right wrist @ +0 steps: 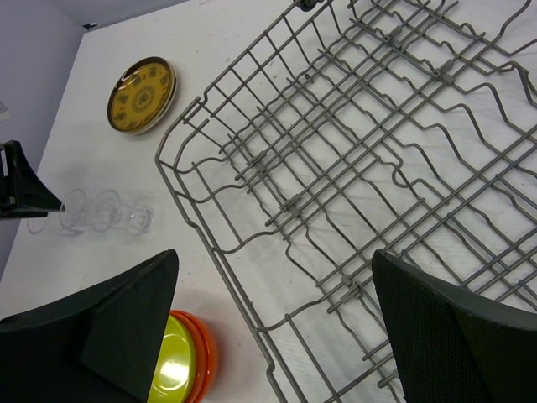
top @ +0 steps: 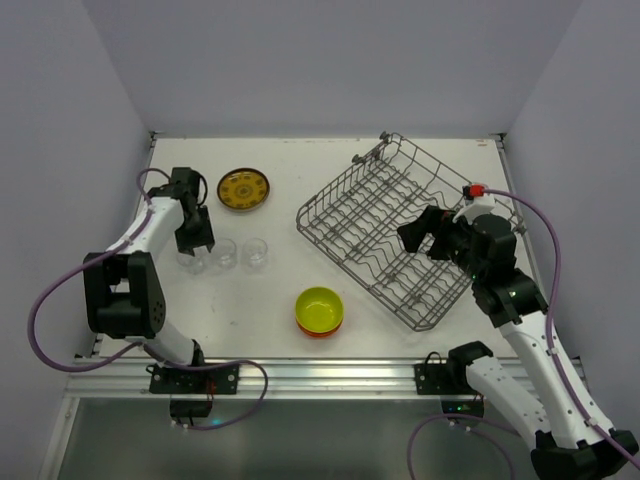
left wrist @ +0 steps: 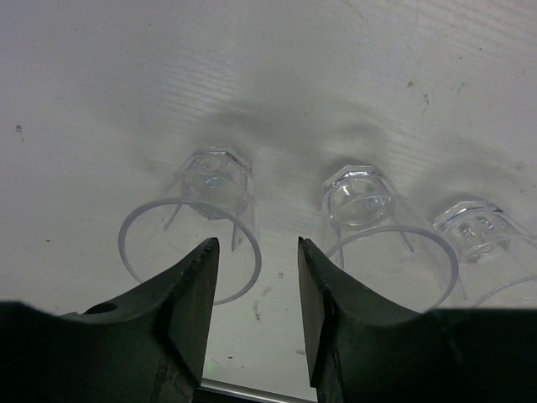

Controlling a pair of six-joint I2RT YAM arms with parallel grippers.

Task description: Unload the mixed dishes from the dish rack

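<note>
Left of the dish rack (top: 380, 225), the left end effector (left wrist: 257, 245), jaws parted, straddles a clear glass (left wrist: 210, 197) rim; lateral retraction could topple it.

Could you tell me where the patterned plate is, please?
In the top view, the patterned plate sits far left, beyond the clear glasses, left of the dish rack.

The left arm (top: 135, 235) and right arm (top: 530, 345) are white with black joints, trailing purple cables (top: 32, 318). A red cap (top: 477, 190) marks the right wrist; the tool fingers (left wrist: 180, 327) are black.
</note>
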